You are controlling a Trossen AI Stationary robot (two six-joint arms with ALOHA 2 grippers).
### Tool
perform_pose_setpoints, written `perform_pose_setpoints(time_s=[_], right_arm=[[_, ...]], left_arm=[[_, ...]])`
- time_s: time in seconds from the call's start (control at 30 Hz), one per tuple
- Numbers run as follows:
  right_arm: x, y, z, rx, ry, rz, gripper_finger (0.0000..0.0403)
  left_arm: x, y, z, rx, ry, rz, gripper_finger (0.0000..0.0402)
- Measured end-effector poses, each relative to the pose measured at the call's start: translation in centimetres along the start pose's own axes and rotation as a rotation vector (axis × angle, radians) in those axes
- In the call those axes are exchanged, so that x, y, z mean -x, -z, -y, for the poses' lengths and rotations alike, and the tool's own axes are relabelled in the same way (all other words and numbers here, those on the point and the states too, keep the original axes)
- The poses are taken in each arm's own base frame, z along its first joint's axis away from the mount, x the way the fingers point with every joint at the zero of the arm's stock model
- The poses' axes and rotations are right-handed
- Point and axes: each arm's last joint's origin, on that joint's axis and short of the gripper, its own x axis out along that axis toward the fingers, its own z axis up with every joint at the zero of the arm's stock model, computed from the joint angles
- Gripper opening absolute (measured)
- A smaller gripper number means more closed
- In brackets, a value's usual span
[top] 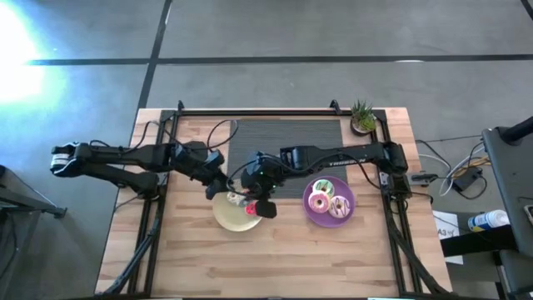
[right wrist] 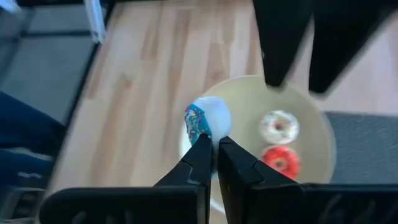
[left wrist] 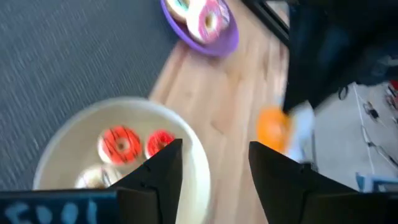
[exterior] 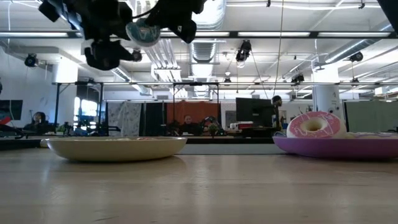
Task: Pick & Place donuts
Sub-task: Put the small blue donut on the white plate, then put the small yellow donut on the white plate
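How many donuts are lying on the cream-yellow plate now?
3: a striped red donut, a plain red donut beside it, and a cream donut next to those. The blue-iced donut in the right gripper is not counted; others may be hidden.

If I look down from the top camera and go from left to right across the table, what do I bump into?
Left gripper → cream plate → right gripper, holding a blue donut → purple plate with a pink donut, a green-striped donut and a purple-striped white donut → small plant in the far corner.
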Motion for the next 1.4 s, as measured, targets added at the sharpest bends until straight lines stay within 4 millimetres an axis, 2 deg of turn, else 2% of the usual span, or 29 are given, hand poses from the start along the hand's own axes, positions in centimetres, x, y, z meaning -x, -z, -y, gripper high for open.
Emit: perform_pose_setpoints(time_s=[0.13, 0.27, 0.47, 0.67, 0.93, 1.4], right_arm=[[-1.2, 0.8, 0.4, -0.191, -0.021, -0.011, 0.0016], [-4.4, 2.1, 1.2, -0.366, -0.088, -0.065, 0.0032], [-9.2, 4.2, 1.5, -0.498, -0.078, -0.149, 0.0052], [-11.9, 4.7, 1.7, -0.601, -0.086, -0.111, 0.0048], [-14.0, 6.0, 2.2, -0.704, 0.016, -0.113, 0.007], [-13.0, 6.4, 1.9, -0.632, 0.119, -0.156, 0.0174]], left_arm=[[1.1, 1.2, 0.6, 0.01, -0.033, -0.029, 0.0158], [2.2, 2.7, 1.5, -0.019, -0.131, 0.006, 0.0158], [3.5, 4.4, 3.0, -0.057, -0.164, 0.061, 0.0158], [3.9, 5.9, 3.6, -0.045, -0.204, 0.046, 0.0158], [4.1, 6.9, 4.1, -0.032, -0.223, 0.052, 0.0158], [4.3, 7.6, 3.7, -0.032, -0.278, 0.023, 0.0158]])
